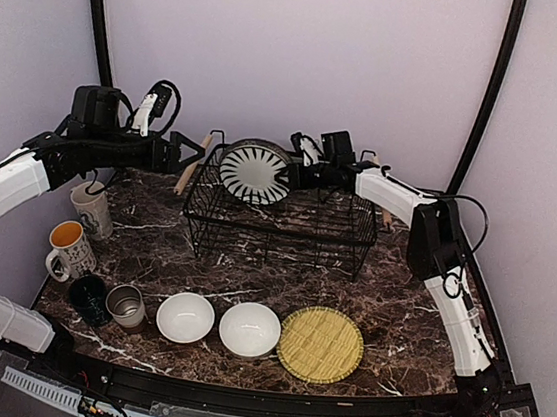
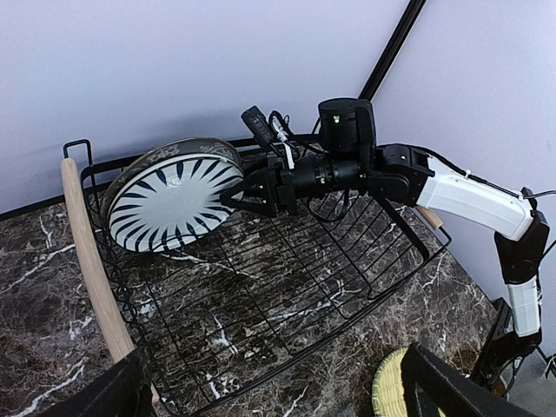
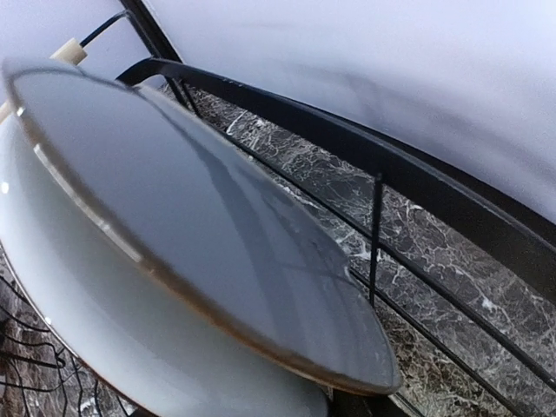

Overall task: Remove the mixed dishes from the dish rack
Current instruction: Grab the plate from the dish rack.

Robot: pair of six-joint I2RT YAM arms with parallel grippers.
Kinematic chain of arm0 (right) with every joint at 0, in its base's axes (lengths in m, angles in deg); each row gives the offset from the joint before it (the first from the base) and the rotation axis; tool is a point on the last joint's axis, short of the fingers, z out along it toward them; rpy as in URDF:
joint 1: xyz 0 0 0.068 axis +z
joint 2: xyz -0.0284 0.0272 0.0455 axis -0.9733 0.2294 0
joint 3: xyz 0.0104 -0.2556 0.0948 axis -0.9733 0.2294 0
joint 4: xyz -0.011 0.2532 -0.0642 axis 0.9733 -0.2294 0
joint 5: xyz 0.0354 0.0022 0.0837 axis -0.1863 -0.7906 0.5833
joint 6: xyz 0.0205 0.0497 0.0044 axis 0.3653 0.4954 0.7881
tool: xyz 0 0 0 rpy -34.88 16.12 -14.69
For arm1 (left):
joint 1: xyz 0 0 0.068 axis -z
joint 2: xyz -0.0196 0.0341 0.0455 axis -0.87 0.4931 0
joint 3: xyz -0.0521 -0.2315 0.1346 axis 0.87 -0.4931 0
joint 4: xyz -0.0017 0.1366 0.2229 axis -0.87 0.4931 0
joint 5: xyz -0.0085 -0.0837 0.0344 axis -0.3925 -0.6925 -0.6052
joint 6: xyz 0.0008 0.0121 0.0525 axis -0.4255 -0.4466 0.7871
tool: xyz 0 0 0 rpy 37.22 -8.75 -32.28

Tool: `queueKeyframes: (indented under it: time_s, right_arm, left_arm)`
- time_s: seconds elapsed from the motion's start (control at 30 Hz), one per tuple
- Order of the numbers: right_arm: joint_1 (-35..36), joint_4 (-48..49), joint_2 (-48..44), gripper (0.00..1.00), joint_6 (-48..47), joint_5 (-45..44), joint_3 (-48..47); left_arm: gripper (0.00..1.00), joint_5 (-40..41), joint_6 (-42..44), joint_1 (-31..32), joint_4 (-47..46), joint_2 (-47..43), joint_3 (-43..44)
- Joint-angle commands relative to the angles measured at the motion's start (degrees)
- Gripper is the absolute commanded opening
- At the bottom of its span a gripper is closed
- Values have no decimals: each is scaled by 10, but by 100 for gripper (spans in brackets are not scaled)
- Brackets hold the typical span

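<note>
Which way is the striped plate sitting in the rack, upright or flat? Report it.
Upright: the striped plate stands on edge in the dish rack, with the right gripper on its rim.

**Patterned plate upright in rack, dishes lined along near edge**

The rack (image 1: 278,231) sits mid-table (image 1: 397,313) and holds a ray-patterned plate (image 1: 253,170) and another dish right behind it, upright at its far left corner. The right gripper (image 1: 290,176) is at that plate's right rim. The left gripper (image 1: 194,151), jaws spread, hangs just beside the rack's left handle. Along the near edge lie a dark mug (image 1: 90,298), steel cup (image 1: 127,305), two white bowls (image 1: 186,317) and a yellow plate (image 1: 320,344). Two pale mugs (image 1: 92,209) stand at left.
</note>
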Motion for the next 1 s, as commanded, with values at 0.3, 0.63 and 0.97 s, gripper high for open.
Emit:
queueKeyframes:
  time_s: [0.3, 0.63, 0.97]
  right_arm:
    - [8, 119, 9, 26, -181, 1, -14]
    - [29, 122, -61, 1, -216, -13, 33]
    - [34, 135, -191, 0, -282, -61, 146]
  left_arm:
    - [99, -4, -1, -6, -6, 1, -9]
    - [99, -8, -4, -7, -10, 1, -13]
    - [99, -16, -11, -7, -19, 4, -16]
